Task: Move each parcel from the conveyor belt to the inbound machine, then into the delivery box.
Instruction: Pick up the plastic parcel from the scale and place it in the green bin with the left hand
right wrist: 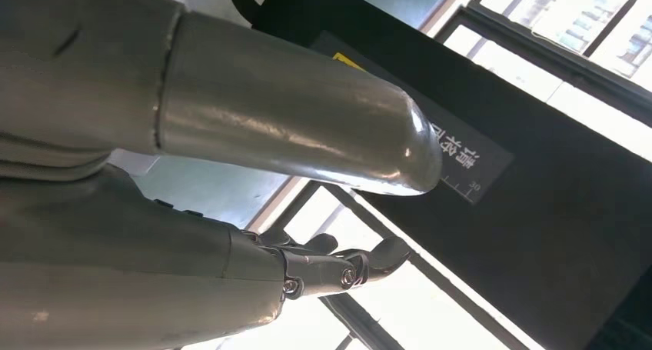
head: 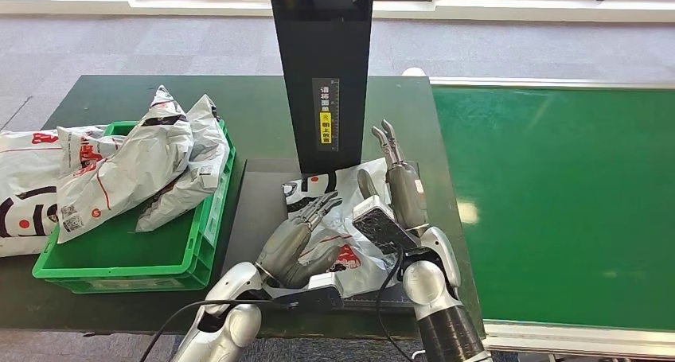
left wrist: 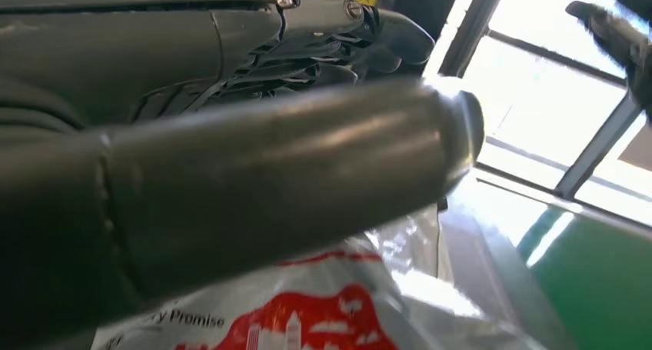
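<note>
Parcel first: a crumpled white-and-grey plastic mailer bag with red and black print (head: 350,247) is lying on the dark flat platform of the inbound machine (head: 255,199), right at the foot of its tall black scanner column (head: 322,68). That column has a narrow label strip with a yellow patch facing the robot.

Left robot hand (head: 298,239) is on top of the parcel's left part, dark fingers (head: 318,208) stretched out open above the plastic and pointing toward the column. It doesn't look like it's gripping the bag. The left wrist view shows the red print of the bag (left wrist: 307,311) just under the thick grey thumb.

Right robot hand (head: 398,183) is at the parcel's right edge, fingers stretched out nearly straight toward the far side, holding nothing as far as I can see.

Further out: on the left there's a green plastic crate (head: 203,235) on the dark green desk (head: 255,107) with a couple more white mailer bags (head: 143,167) piled in it, and another big white bag (head: 24,187) beside it at the left edge. On the right runs the green conveyor belt (head: 565,203).
</note>
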You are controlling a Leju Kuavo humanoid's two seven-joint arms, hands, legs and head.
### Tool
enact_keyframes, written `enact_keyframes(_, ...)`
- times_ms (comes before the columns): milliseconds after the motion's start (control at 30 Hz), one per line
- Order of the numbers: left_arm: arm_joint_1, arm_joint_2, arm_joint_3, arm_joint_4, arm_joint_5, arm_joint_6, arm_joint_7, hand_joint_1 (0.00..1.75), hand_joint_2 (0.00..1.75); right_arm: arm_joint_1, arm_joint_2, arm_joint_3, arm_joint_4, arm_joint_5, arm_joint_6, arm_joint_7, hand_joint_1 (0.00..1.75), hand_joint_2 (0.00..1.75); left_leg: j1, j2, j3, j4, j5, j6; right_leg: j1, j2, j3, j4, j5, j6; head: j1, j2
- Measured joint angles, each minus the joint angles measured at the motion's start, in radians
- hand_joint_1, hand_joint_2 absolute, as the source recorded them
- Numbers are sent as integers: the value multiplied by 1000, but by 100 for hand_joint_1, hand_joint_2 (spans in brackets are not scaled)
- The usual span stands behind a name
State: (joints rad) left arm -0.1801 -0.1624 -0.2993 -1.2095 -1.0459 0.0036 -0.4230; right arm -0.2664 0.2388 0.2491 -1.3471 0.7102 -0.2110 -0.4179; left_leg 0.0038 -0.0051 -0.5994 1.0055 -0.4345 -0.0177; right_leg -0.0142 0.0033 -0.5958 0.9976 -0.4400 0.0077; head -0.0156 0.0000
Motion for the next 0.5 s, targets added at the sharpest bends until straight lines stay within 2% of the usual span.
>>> enact_keyframes(167, -34, 6, -48, 125, -94, -14, 43, 0, 175, 6, 1, 0, -49, -30, 8, -34, 0, 0, 0, 0, 0, 0, 0, 0, 0, 0, 0, 0, 0, 0, 0, 0)
enact_keyframes(400, -93, 5, -79, 334, -130, 43, 73, 3, 175, 39, 0, 2, -176, -91, 6, -76, 0, 0, 0, 0, 0, 0, 0, 0, 0, 0, 0, 0, 0, 0, 0, 0)
enact_keyframes(433, -98, 5, -79, 350, -135, 51, 80, 21, 175, 40, 0, 2, -185, -98, 6, -79, 0, 0, 0, 0, 0, 0, 0, 0, 0, 0, 0, 0, 0, 0, 0, 0)
enact_keyframes(500, -106, 4, -79, 372, -142, 64, 86, 106, 175, 40, 0, 2, -198, -105, 6, -83, 0, 0, 0, 0, 0, 0, 0, 0, 0, 0, 0, 0, 0, 0, 0, 0)
